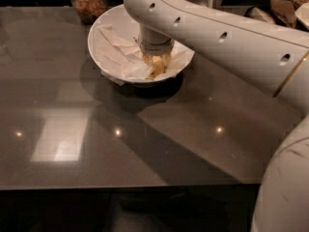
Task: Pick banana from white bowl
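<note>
The white bowl stands at the back middle of the dark table, lined with crumpled white paper. My gripper reaches down at a slant into the right half of the bowl, its tip against the paper lining. A pale yellow-brown bit shows at the tip, and I cannot tell whether it is the banana or part of the gripper. The banana is otherwise hidden under the gripper and wrist. The white arm comes in from the right, above the bowl's right rim.
A glass jar of brown grains stands just behind the bowl's left side. Brown paper items lie at the back right. The table's front edge runs across the lower part of the view.
</note>
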`<state>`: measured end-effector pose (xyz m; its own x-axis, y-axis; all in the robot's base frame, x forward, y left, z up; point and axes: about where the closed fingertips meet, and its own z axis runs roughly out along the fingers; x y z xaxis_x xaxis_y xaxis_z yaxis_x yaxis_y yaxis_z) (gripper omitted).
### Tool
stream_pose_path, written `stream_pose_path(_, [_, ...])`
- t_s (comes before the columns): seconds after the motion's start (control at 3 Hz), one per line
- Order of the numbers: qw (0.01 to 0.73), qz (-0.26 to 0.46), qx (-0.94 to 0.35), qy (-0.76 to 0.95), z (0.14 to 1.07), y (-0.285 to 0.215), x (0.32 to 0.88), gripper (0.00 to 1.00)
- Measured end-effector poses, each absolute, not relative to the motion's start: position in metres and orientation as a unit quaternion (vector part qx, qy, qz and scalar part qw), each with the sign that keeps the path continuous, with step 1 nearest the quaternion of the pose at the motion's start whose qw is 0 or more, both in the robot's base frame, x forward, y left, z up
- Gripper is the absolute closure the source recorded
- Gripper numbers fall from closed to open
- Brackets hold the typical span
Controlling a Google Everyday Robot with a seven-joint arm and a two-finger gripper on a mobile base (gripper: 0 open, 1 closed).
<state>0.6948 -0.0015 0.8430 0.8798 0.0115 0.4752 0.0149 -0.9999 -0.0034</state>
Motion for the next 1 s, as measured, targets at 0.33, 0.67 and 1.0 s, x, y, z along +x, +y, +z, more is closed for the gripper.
stream_pose_path(0.33, [-0.003, -0.243, -0.970, -0.011, 0.841, -0.003, 0.694, 0.95])
stream_pose_path(0.67, [-0.003, -0.244, -0.970, -0.011, 0.843, -0.003, 0.694, 1.00])
stream_pose_path(1.0, [-0.013, -0.263, -0.964, -0.019, 0.863, -0.004, 0.694, 1.00])
